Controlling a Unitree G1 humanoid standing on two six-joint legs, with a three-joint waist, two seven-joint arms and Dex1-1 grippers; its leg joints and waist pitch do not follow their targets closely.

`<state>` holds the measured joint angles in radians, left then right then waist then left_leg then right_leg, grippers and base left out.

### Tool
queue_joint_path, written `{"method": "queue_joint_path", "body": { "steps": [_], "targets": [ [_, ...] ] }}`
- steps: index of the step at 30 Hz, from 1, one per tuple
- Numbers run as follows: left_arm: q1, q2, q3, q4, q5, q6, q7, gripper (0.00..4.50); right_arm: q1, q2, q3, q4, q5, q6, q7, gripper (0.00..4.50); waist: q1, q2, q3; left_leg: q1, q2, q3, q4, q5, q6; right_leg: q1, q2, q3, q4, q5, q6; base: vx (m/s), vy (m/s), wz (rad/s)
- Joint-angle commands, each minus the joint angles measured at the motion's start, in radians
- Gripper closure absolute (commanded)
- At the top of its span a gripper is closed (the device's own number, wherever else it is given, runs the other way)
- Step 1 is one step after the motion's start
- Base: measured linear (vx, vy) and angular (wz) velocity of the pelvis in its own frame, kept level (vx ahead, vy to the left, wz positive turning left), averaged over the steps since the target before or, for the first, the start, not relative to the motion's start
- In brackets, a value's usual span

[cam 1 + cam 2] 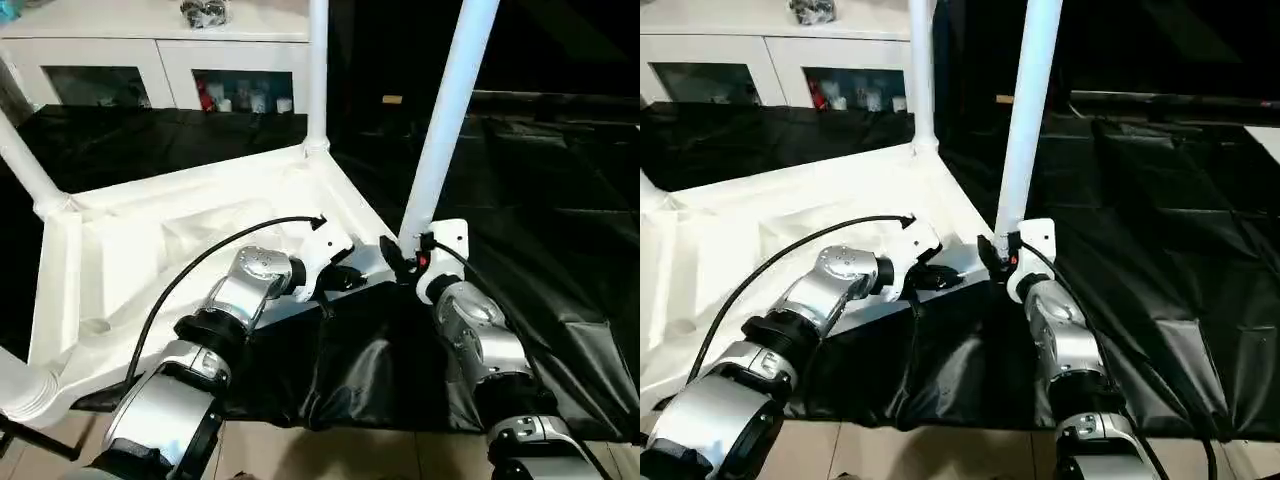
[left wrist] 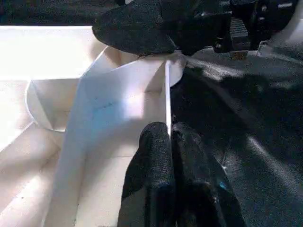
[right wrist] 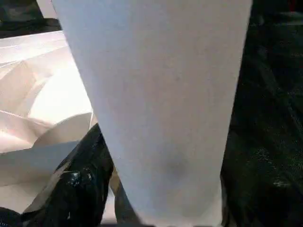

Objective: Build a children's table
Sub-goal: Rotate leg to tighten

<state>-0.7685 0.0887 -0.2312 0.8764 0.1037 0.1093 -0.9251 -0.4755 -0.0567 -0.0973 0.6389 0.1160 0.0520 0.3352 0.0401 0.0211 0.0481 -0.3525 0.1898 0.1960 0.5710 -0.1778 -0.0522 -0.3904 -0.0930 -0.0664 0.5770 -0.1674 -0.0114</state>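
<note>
The children's table lies upside down on a black sheet, its white ribbed underside (image 1: 150,250) facing up. One leg stands in the back corner (image 1: 317,70), and others show at the far left (image 1: 25,160) and at the near left corner (image 1: 20,385). Another leg (image 1: 445,120) rises, slightly tilted, from the near right corner. My right gripper (image 1: 403,252) is closed around its base, one black finger (image 3: 80,189) against it. My left gripper (image 2: 168,142) is shut on the thin rim (image 2: 167,94) of the top, close beside that corner.
A white cabinet with glass doors (image 1: 150,60) stands behind the table. The black sheet (image 1: 560,200) stretches away to the right and under my forearms. Pale floor shows along the near edge (image 1: 330,455).
</note>
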Motion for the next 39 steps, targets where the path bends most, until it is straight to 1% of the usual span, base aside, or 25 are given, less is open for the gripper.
{"method": "queue_joint_path", "body": {
  "steps": [1,2,3,4,5,6,7,8,9,11,12,13,19,20,23,24,28,30,32,34,35,36,37,38,39],
  "targets": [
    [0.006,0.022,-0.029,-0.098,-0.077,-0.069,-0.19,4.5,0.047,-0.067,0.108,-0.044,0.038,0.026,0.311,1.31,0.006,-0.01,-0.063,-0.002,0.033,-0.019,-0.067,-0.278,0.056,0.048,-0.057,0.037,-0.069,-0.269,-0.212,0.0,0.0,0.0],
    [0.015,0.044,-0.028,-0.112,-0.086,-0.075,-0.228,4.5,0.06,-0.113,0.119,-0.062,0.045,0.027,0.391,1.31,0.011,-0.009,-0.066,-0.004,0.034,-0.019,-0.063,-0.252,0.07,0.051,-0.057,0.038,-0.066,-0.229,-0.219,0.0,0.0,0.0],
    [0.022,0.065,-0.028,-0.124,-0.094,-0.079,-0.263,4.5,0.073,-0.16,0.132,-0.081,0.054,0.029,0.474,1.31,0.015,-0.014,-0.07,-0.007,0.038,-0.016,-0.057,-0.197,0.102,0.051,-0.055,0.039,-0.053,-0.133,-0.241,0.0,0.0,0.0],
    [0.027,0.078,-0.029,-0.132,-0.1,-0.082,-0.285,4.5,0.082,-0.194,0.143,-0.093,0.062,0.032,0.534,1.31,0.023,-0.011,-0.074,-0.01,0.04,-0.013,-0.049,-0.141,0.132,0.05,-0.052,0.037,-0.04,-0.034,-0.266,0.0,0.0,0.0],
    [0.032,0.095,-0.031,-0.145,-0.105,-0.072,-0.316,4.5,0.096,-0.248,0.168,-0.107,0.07,0.033,0.63,1.31,0.028,-0.009,-0.072,-0.012,0.041,-0.01,-0.047,-0.115,0.151,0.047,-0.049,0.034,-0.035,0.012,-0.287,0.0,0.0,0.0],
    [0.035,0.1,-0.031,-0.15,-0.107,-0.071,-0.323,4.5,0.101,-0.271,0.177,-0.109,0.07,0.032,0.669,1.31,0.03,-0.015,-0.072,-0.012,0.041,-0.009,-0.045,-0.117,0.156,0.046,-0.049,0.033,-0.035,0.011,-0.291,0.0,0.0,0.0],
    [0.038,0.106,-0.033,-0.156,-0.109,-0.065,-0.336,4.5,0.106,-0.295,0.184,-0.11,0.069,0.032,0.708,1.31,0.039,-0.012,-0.071,-0.005,0.043,-0.007,-0.044,-0.128,0.157,0.042,-0.052,0.033,-0.037,-0.014,-0.297,0.0,0.0,0.0],
    [0.04,0.11,-0.034,-0.161,-0.108,-0.062,-0.348,4.5,0.108,-0.312,0.188,-0.108,0.068,0.028,0.739,1.31,0.04,-0.013,-0.069,-0.009,0.043,-0.007,-0.045,-0.131,0.154,0.044,-0.053,0.034,-0.037,-0.03,-0.295,0.0,0.0,0.0],
    [0.04,0.11,-0.034,-0.161,-0.108,-0.062,-0.348,4.5,0.108,-0.312,0.188,-0.108,0.068,0.028,0.739,1.31,0.049,-0.012,-0.068,-0.005,0.046,-0.007,-0.047,-0.146,0.142,0.041,-0.055,0.034,-0.042,-0.072,-0.288,0.0,0.0,0.0],
    [0.045,0.122,-0.039,-0.17,-0.109,-0.059,-0.385,4.5,0.107,-0.344,0.192,-0.111,0.076,0.038,0.812,1.31,0.055,-0.013,-0.067,-0.003,0.048,-0.008,-0.05,-0.166,0.122,0.041,-0.055,0.034,-0.044,-0.119,-0.279,0.0,0.0,0.0],
    [0.046,0.123,-0.04,-0.171,-0.11,-0.059,-0.39,4.5,0.106,-0.346,0.192,-0.112,0.077,0.039,0.818,1.31,0.055,-0.01,-0.067,-0.003,0.047,-0.009,-0.051,-0.175,0.112,0.041,-0.055,0.034,-0.046,-0.131,-0.276,0.0,0.0,0.0],
    [0.049,0.132,-0.048,-0.178,-0.112,-0.06,-0.408,4.5,0.101,-0.358,0.199,-0.116,0.085,0.044,0.846,1.47,0.055,-0.009,-0.067,-0.003,0.047,-0.01,-0.051,-0.174,0.106,0.041,-0.054,0.034,-0.045,-0.132,-0.274,0.0,0.0,0.0],
    [0.045,0.152,-0.06,-0.168,-0.104,-0.076,-0.436,4.5,0.079,-0.385,0.246,-0.108,0.064,0.018,0.914,1.91,0.055,-0.013,-0.067,-0.005,0.044,-0.01,-0.049,-0.172,0.097,0.041,-0.056,0.034,-0.046,-0.143,-0.268,0.0,0.0,0.0],
    [0.042,0.154,-0.06,-0.162,-0.101,-0.08,-0.437,4.5,0.075,-0.385,0.252,-0.104,0.058,0.011,0.919,1.93,0.055,-0.015,-0.067,-0.006,0.044,-0.01,-0.05,-0.173,0.097,0.041,-0.056,0.034,-0.046,-0.148,-0.267,0.0,0.0,0.0],
    [0.037,0.159,-0.059,-0.156,-0.096,-0.084,-0.439,4.5,0.066,-0.378,0.262,-0.093,0.043,-0.006,0.928,1.98,0.056,-0.015,-0.067,-0.005,0.044,-0.01,-0.049,-0.173,0.095,0.04,-0.055,0.034,-0.046,-0.158,-0.264,0.0,0.0,0.0],
    [0.036,0.161,-0.058,-0.157,-0.096,-0.084,-0.439,4.5,0.064,-0.376,0.264,-0.091,0.042,-0.007,0.93,1.98,0.056,-0.018,-0.067,-0.007,0.044,-0.011,-0.049,-0.171,0.095,0.041,-0.055,0.034,-0.045,-0.16,-0.263,0.0,0.0,0.0],
    [0.036,0.161,-0.057,-0.157,-0.095,-0.085,-0.433,4.5,0.063,-0.371,0.272,-0.09,0.048,-0.002,0.933,1.99,0.056,-0.017,-0.068,-0.006,0.044,-0.011,-0.049,-0.164,0.097,0.041,-0.055,0.034,-0.045,-0.156,-0.262,0.0,0.0,0.0],
    [0.038,0.161,-0.051,-0.157,-0.091,-0.084,-0.408,4.5,0.073,-0.361,0.27,-0.098,0.06,0.013,0.924,1.99,0.056,-0.017,-0.068,-0.006,0.045,-0.011,-0.048,-0.161,0.099,0.04,-0.055,0.034,-0.043,-0.148,-0.265,0.0,0.0,0.0],
    [0.035,0.148,-0.035,-0.147,-0.08,-0.073,-0.331,4.5,0.092,-0.338,0.252,-0.111,0.078,0.027,0.886,1.99,0.056,-0.017,-0.067,-0.006,0.044,-0.01,-0.048,-0.168,0.098,0.04,-0.055,0.034,-0.045,-0.164,-0.262,0.0,0.0,0.0],
    [0.033,0.143,-0.032,-0.142,-0.076,-0.068,-0.308,4.5,0.096,-0.331,0.246,-0.111,0.08,0.027,0.874,1.99,0.057,-0.017,-0.066,-0.004,0.045,-0.01,-0.049,-0.179,0.09,0.037,-0.055,0.035,-0.048,-0.185,-0.256,0.0,0.0,0.0],
    [0.029,0.128,-0.024,-0.135,-0.068,-0.059,-0.253,4.5,0.105,-0.305,0.229,-0.104,0.081,0.023,0.821,2.0,0.057,-0.019,-0.062,-0.004,0.045,-0.011,-0.051,-0.2,0.078,0.035,-0.056,0.035,-0.052,-0.227,-0.245,0.0,0.0,0.0],
    [0.027,0.114,-0.018,-0.131,-0.062,-0.048,-0.208,4.5,0.11,-0.28,0.215,-0.092,0.075,0.017,0.761,2.0,0.057,-0.018,-0.061,-0.004,0.045,-0.012,-0.052,-0.211,0.071,0.034,-0.057,0.035,-0.053,-0.246,-0.24,0.0,0.0,0.0],
    [0.024,0.1,-0.014,-0.128,-0.055,-0.04,-0.167,4.5,0.114,-0.255,0.202,-0.081,0.067,0.007,0.705,2.0,0.052,-0.024,-0.06,-0.003,0.044,-0.013,-0.054,-0.236,0.056,0.032,-0.058,0.036,-0.058,-0.29,-0.226,0.0,0.0,0.0],
    [0.019,0.078,-0.008,-0.12,-0.05,-0.027,-0.116,4.5,0.116,-0.22,0.19,-0.063,0.054,0.0,0.626,2.0,0.049,-0.024,-0.058,-0.002,0.043,-0.014,-0.055,-0.247,0.047,0.03,-0.06,0.037,-0.061,-0.317,-0.219,0.0,0.0,0.0],
    [0.016,0.065,-0.004,-0.116,-0.048,-0.02,-0.088,4.5,0.117,-0.2,0.184,-0.052,0.046,-0.004,0.579,2.0,0.044,-0.021,-0.055,0.0,0.041,-0.018,-0.059,-0.278,0.029,0.027,-0.061,0.035,-0.069,-0.385,-0.197,0.0,0.0,0.0]
  ]
}}
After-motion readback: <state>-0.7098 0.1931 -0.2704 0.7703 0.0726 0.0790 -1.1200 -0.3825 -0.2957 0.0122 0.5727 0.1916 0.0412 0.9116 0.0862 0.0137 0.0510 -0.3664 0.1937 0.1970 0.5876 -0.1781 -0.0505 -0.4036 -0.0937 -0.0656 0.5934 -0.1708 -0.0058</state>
